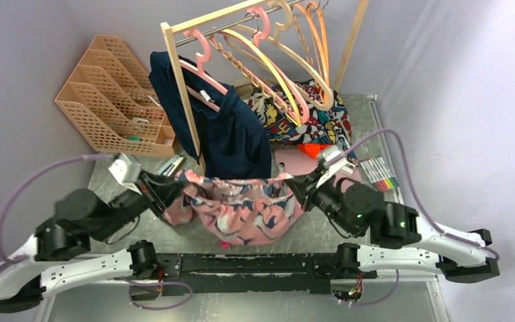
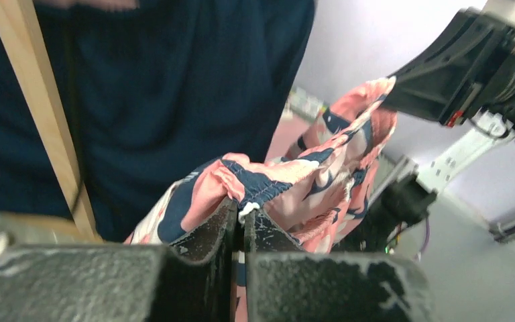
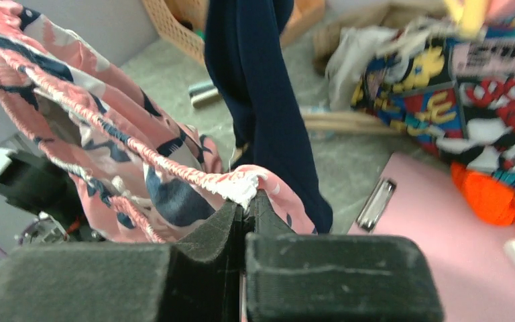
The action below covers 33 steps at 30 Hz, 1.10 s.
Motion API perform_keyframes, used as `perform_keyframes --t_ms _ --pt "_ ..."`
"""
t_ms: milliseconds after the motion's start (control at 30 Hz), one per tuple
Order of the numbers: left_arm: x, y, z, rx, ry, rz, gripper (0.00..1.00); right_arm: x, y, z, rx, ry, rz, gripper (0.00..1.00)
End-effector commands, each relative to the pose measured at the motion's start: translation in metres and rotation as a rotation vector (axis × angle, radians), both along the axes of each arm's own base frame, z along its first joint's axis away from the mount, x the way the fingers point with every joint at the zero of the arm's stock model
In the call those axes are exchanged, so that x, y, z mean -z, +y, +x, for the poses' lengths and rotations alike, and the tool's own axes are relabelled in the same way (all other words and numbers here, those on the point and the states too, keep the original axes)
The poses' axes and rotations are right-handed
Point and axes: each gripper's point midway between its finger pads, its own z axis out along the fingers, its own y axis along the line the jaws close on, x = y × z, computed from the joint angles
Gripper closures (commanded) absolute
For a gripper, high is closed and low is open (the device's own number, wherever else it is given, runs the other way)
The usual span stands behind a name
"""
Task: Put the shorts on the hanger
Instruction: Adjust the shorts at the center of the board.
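Observation:
The salmon-pink shorts (image 1: 238,208) with navy and white blotches hang stretched by the waistband between my two grippers, above the table's near half. My left gripper (image 1: 178,182) is shut on the waistband's left end, as the left wrist view shows (image 2: 243,213). My right gripper (image 1: 294,182) is shut on the right end, seen in the right wrist view (image 3: 248,200). The shorts sag below the waistband (image 2: 288,188) (image 3: 107,134). The pale yellow hanger (image 1: 278,77) hangs by its hook on the rack rail behind, among the other hangers.
A wooden rack (image 1: 181,87) holds pink (image 1: 204,70), orange and beige hangers (image 1: 318,47) and a navy garment (image 1: 231,134). A cartoon-print cloth (image 1: 308,114), a pink clipboard (image 1: 298,162), markers (image 1: 379,172) and a beige file organiser (image 1: 110,97) lie behind.

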Motion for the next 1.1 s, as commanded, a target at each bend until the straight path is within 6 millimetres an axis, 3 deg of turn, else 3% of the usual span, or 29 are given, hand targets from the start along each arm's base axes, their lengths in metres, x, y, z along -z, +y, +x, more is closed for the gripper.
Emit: perform_keyframes --t_ms 0,233,367,567,633,733,833,933,1067 --pt "0.068 -0.011 -0.005 0.008 0.193 -0.095 0.93 0.038 0.002 -0.005 0.014 0.123 0.113 1.00" --pt "0.149 -0.035 -0.020 0.069 0.456 -0.126 0.93 0.115 0.027 -0.029 -0.093 0.303 0.032 1.00" --pt "0.194 -0.042 -0.023 0.013 0.638 -0.069 0.92 0.153 0.037 -0.044 -0.127 0.422 0.006 1.00" --pt "0.250 -0.049 -0.028 -0.071 0.830 0.047 0.89 0.205 0.026 -0.051 -0.022 0.608 0.002 1.00" --pt "0.265 -0.050 -0.031 -0.095 0.874 0.090 0.92 0.216 0.026 -0.059 -0.036 0.657 0.006 0.91" --pt "0.280 -0.043 -0.032 -0.150 0.918 0.151 0.93 0.216 0.029 -0.068 -0.095 0.678 0.019 0.60" --pt "0.287 -0.035 -0.031 -0.192 0.925 0.186 0.93 0.194 0.033 -0.075 -0.198 0.618 0.025 0.38" --pt "0.287 -0.028 -0.028 -0.223 0.909 0.191 0.93 0.158 0.043 -0.083 -0.332 0.515 0.020 0.33" --pt "0.282 -0.029 -0.025 -0.215 0.885 0.146 0.93 0.130 0.055 -0.075 -0.354 0.428 -0.023 0.34"
